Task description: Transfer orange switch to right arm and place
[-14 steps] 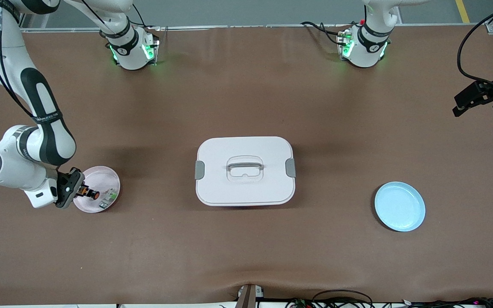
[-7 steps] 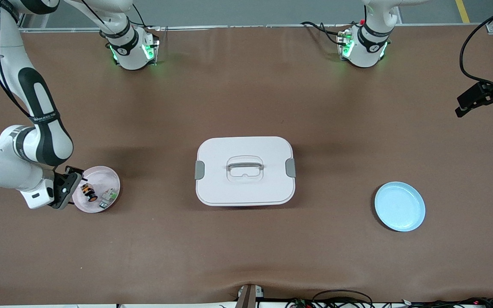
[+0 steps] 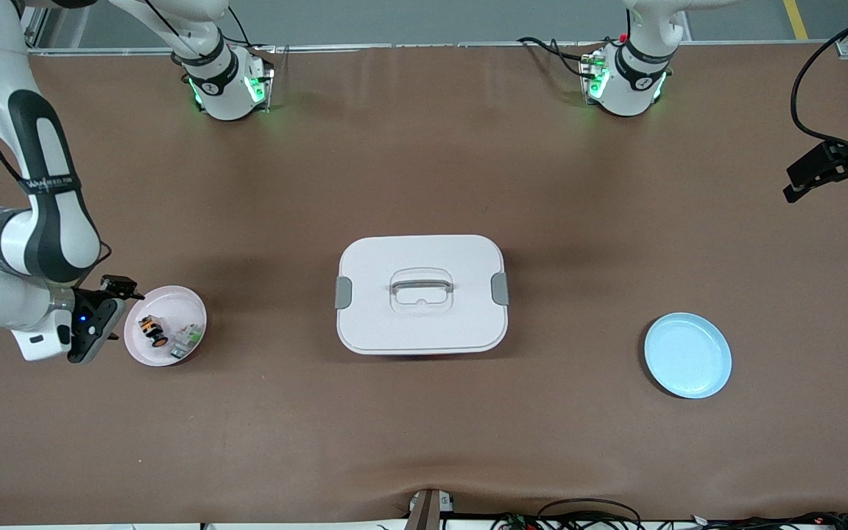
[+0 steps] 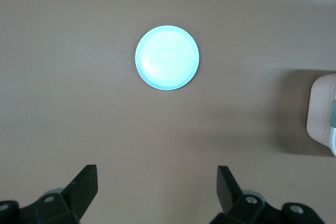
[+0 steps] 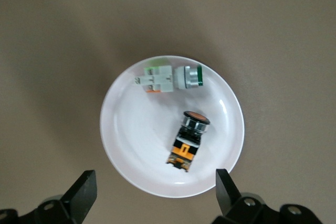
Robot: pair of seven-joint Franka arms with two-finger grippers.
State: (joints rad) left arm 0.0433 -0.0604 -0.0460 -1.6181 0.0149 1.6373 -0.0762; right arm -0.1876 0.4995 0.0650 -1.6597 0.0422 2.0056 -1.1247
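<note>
The orange switch [image 3: 152, 330] lies on its side on the pink plate [image 3: 174, 305], black knob end toward the white-and-green part [image 3: 187, 338]. In the right wrist view the switch [image 5: 188, 141] rests free on the plate [image 5: 121, 129], with nothing touching it. My right gripper [image 3: 110, 316] is open and empty, over the plate's edge at the right arm's end of the table; its jaws [image 5: 155, 180] stand wide apart. My left gripper [image 3: 829, 184] waits open and empty, high over the left arm's end of the table [image 4: 156, 178].
A white lidded box [image 3: 421, 294] with a handle and grey clips stands mid-table. An empty light-blue plate [image 3: 687, 355] lies toward the left arm's end, also in the left wrist view [image 4: 167, 57]. The white-and-green part [image 5: 170, 78] shares the pink plate.
My right gripper opened, let the orange switch go onto the pink plate, and drew back toward the right arm's end. The left gripper stayed still.
</note>
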